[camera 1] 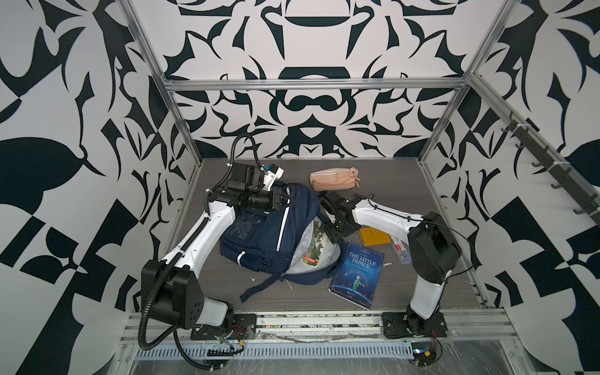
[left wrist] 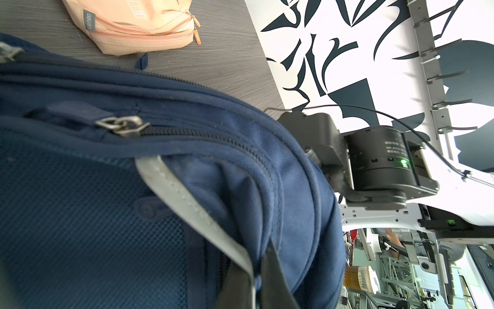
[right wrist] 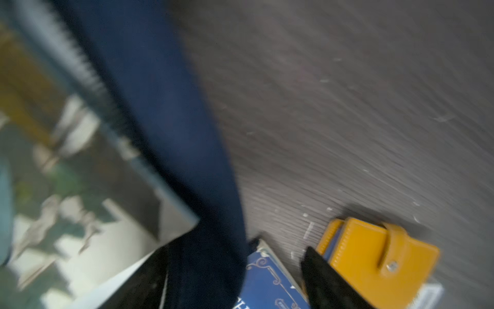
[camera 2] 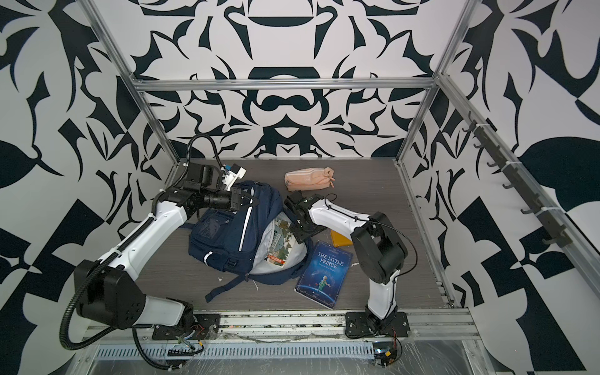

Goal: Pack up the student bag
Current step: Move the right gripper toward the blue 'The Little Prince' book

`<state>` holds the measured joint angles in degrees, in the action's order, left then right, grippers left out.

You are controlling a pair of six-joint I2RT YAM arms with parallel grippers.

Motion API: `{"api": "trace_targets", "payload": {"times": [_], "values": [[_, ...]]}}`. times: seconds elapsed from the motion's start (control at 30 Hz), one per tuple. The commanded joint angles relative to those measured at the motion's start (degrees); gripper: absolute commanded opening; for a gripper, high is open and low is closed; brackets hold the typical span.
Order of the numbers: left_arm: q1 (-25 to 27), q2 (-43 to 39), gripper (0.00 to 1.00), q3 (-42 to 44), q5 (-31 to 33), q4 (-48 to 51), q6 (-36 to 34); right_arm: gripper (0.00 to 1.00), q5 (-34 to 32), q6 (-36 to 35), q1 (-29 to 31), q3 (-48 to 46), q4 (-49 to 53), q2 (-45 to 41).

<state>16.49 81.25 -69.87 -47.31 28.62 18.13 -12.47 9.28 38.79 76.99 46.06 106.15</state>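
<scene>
While the student bag (camera 1: 269, 233) lies flat on the middle of the desk (camera 1: 415, 188), its main compartment gapes along its right side. An illustrated book (camera 1: 316, 242) sits inside that opening against the pale lining.

At the bag's far end, the left gripper (camera 1: 285, 200) has its fingers (left wrist: 278, 283) closed tight on a fold of navy fabric beside a grey stripe. The left wrist view shows the cloth bunched up between them.

At the bag's right edge, the right gripper (camera 1: 334, 239) stands partly open. In the blurred right wrist view, the navy rim of the opening runs between its two fingers (right wrist: 328, 281). One finger is inside over the illustrated book and the other is outside the bag, with a gap between the rim and the outer finger. Whether the inner finger touches the rim I cannot tell.

Just right of the bag's near end lies a blue book (camera 1: 357, 276) titled The Little Prince. A yellow wallet (camera 1: 371, 237) lies right of the bag, partly under the right arm. A peach pencil pouch (camera 1: 334, 180) rests beyond the bag's far end, apart from it.
</scene>
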Motion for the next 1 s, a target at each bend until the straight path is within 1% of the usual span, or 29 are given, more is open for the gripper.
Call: {"api": "trace_targets", "payload": {"times": [0.0, 0.1, 0.17, 0.23, 0.3, 0.37, 0.43, 0.47, 0.53, 0.6, 0.67, 0.7, 0.77, 0.8, 0.83, 0.87, 0.9, 0.93, 0.97], "values": [[-0.23, -2.16, 0.0, -0.95, -2.08, -2.06, -2.09, 0.59, -14.93, -0.94, 0.13, 2.29, 2.82, -2.8], [-0.23, -1.81, 0.0, -1.71, -2.17, -0.36, -3.64, 0.33, -18.33, 0.5, 0.19, 0.72, -0.19, -6.48], [-0.23, -1.81, 0.0, -1.85, -2.17, -0.03, -4.16, 0.21, -18.02, 2.29, -0.21, -0.83, -2.25, -8.14], [-0.28, -1.89, 0.0, -1.77, -2.58, -0.27, -4.19, 0.16, -14.95, 4.95, -1.39, -2.9, -5.01, -10.42], [-0.28, -1.97, 0.0, -1.59, -2.79, -0.32, -4.34, 0.16, -8.09, 7.84, -3.03, -6.84, -11.27, -13.93], [-0.32, -2.06, 0.0, -1.42, -2.53, 0.01, -4.83, 0.17, -2.98, 10.44, -4.81, -8.72, -13.25, -15.09], [-0.32, -2.27, 0.0, -1.19, -1.99, 0.23, -5.25, 0.2, -0.74, 10.23, -5.04, -8.54, -12.97, -14.92], [-0.37, -2.18, 0.0, -1.08, -1.64, 0.21, -5.3, 0.23, 0.59, 9.4, -4.92, -8.52, -13.22, -15.08], [-0.48, -1.91, 0.0, -1.19, -0.84, 0.59, -5.72, 0.33, 5.3, 8.33, -4.7, -10.01, -16.31, -16.98], [-0.87, -1.36, 0.0, -1.73, 0.91, 2.05, -6.97, 0.47, 11.02, 7.92, -4.67, -11.99, -20.36, -19.12], [-1.81, -1.01, 0.0, -1.91, 2.25, 3.49, -9.56, 0.56, 16.25, 7.78, -4.39, -12.56, -22.4, -19.58], [-2.51, -0.78, 0.0, -1.57, 3.19, 3.28, -10.43, 0.59, 17.49, 8.06, -3.89, -12.47, -22.59, -19.49], [-2.79, 0.44, 0.0, -2.21, 4.25, 4.31, -12.47, 0.61, 17.81, 9.61, -2.94, -12.67, -22.17, -19.8], [-2.7, 1.19, 0.02, -2.84, 4.55, 4.69, -12.76, 0.63, 17.93, 11.37, -2.93, -13.3, -22.07, -20.58], [-2.69, 1.72, 0.06, -3.23, 4.72, 4.8, -12.75, 0.65, 18.05, 13.04, -2.93, -14.23, -22.18, -21.6], [-2.69, 2.18, 0.15, -3.35, 5.02, 4.53, -12.51, 0.66, 18.04, 15.76, -2.98, -15.7, -22.47, -23.14], [-2.7, 2.56, 0.22, -3.35, 5.25, 4.02, -11.82, 0.67, 17.83, 18.32, -3.25, -17.12, -22.03, -25.12], [-2.69, 2.81, 0.36, -3.35, 5.54, 3.7, -11.2, 0.67, 17.75, 20.49, -3.6, -18.51, -21.49, -26.98], [-2.69, 2.94, 0.45, -3.52, 6.74, 3.66, -10.44, 0.68, 17.47, 22.87, -3.93, -19.94, -20.33, -29.36]]}}
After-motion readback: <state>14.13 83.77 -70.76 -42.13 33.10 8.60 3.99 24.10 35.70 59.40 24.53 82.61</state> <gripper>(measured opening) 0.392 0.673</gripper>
